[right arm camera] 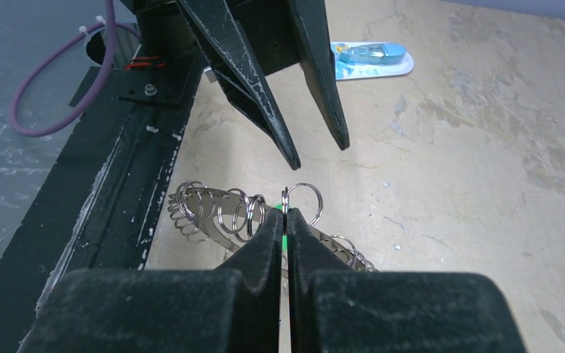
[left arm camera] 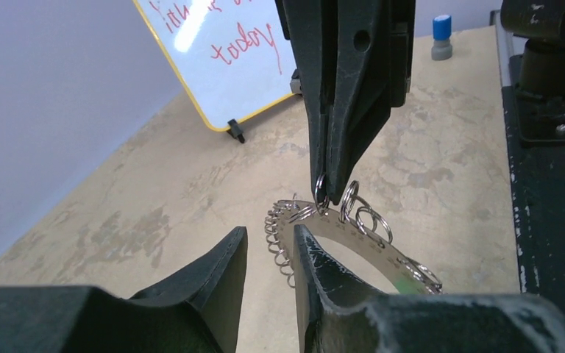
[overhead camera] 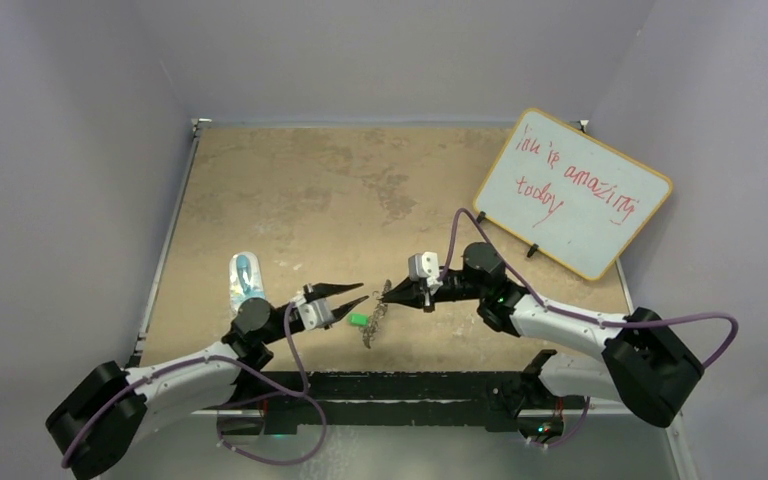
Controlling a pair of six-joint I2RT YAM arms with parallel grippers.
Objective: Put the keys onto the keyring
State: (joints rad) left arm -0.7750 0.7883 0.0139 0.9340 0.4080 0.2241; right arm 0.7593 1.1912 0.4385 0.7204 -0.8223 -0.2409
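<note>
Tan table (overhead camera: 360, 180), right tool (overhead camera: 388, 292) (arm outstretched) pinching keyring (overhead camera: 373, 322)

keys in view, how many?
1: a small green-headed key beside the large silvery loop-fringed keyring that the right gripper pinches. Others may be hidden.

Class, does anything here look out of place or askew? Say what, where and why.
The keyring is not lying flat: the right gripper pinches one rim loop, holding it tilted on edge near the front. The whiteboard, far right, sits crooked.
</note>
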